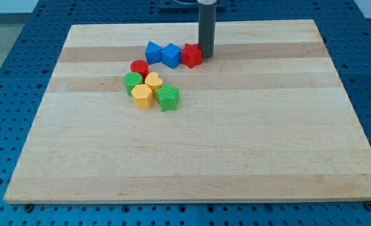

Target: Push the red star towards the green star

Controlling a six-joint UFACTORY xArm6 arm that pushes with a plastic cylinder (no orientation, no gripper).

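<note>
The red star point(191, 55) lies near the view's top, just right of centre-left, touching a blue cube point(171, 55). My tip point(206, 56) stands right against the red star's right side. The green star point(168, 98) lies lower and a little to the left, at the bottom right of a cluster of blocks.
A second blue block point(153, 51) sits left of the blue cube. A red cylinder point(139, 67), a green cylinder point(132, 81), a yellow heart point(153, 81) and a yellow hexagon-like block point(142, 96) crowd together left of the green star. The wooden board point(235, 144) rests on a blue perforated table.
</note>
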